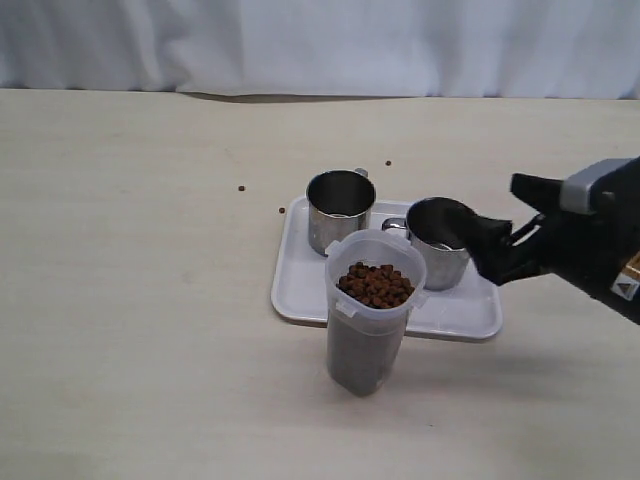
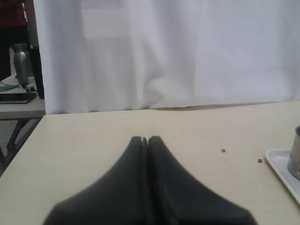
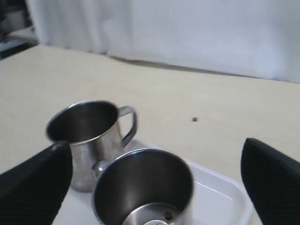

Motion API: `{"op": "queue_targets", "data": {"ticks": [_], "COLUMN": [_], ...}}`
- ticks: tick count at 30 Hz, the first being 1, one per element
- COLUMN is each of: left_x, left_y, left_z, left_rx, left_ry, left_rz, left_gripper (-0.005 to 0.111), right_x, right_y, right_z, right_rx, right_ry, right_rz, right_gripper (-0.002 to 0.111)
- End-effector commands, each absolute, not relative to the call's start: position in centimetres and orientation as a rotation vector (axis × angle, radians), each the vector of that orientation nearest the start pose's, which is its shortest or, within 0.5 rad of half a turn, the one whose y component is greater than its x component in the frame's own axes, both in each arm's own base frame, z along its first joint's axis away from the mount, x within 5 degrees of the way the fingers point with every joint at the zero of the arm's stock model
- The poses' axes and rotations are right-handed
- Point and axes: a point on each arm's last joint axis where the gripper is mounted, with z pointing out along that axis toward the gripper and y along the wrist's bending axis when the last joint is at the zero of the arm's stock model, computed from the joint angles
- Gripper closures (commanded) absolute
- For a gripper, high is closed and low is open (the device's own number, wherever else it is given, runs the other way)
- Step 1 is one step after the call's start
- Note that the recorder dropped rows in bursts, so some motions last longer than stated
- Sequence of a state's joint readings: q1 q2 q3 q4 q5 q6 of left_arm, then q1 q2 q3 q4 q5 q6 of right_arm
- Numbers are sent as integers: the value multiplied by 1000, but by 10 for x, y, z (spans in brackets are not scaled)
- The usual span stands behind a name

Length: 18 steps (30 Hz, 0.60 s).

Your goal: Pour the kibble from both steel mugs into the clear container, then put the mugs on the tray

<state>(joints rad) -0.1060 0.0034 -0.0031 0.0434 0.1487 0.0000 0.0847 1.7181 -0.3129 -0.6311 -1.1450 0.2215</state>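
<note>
Right gripper [image 1: 503, 232] is spread wide, holding nothing, with one steel mug [image 1: 440, 262] sitting beyond its fingertips on the tray [image 1: 300, 288]. Left gripper [image 2: 147, 140] is closed up, empty.

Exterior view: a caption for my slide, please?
Both steel mugs stand on the tray; kibble fills the clear container.

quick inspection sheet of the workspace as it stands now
surface: pale beige table
job's things: steel mug and second steel mug upright on white tray; clear container on table before tray, kibble nearly to rim
clutter: stray pellets on table beyond tray
grippers: left gripper shut, empty; right gripper open at second steel mug, not clamped
cables: nothing seen
surroundings: white curtain behind table
</note>
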Motion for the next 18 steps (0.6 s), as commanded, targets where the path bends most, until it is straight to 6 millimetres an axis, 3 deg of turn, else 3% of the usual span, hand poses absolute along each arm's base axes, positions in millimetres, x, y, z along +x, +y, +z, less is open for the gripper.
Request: {"op": "queue_targets", "data": {"ticks": [1,2,5,7,8,14,18], "left_x": [56,56,56,56,56,56,56], "left_y": [-5,-5,-5,-5,-5,-5,-5], "left_z": [200,200,200,200,200,200,200], "left_rx": [114,114,114,114,114,114,114], "left_ry": [1624,1624,1624,1623,1623,1626,1626], "left_rz": [-45,-45,-45,-45,-45,-45,-45], "left_gripper": [107,107,107,107,107,107,107], "right_x": [191,181,160,150,145,121,93], "right_y": [37,31,20,23,26,18,11], "right_z": [157,159,175,171,175,194,206], "right_rx": [-72,-12,63,-49,-130,-84,-40], "right_ry": [1746,1730,1616,1750,1743,1710,1641], "right_rz": [411,385,309,257,244,185,153], "right_gripper": [13,20,58,93,102,103,103]}}
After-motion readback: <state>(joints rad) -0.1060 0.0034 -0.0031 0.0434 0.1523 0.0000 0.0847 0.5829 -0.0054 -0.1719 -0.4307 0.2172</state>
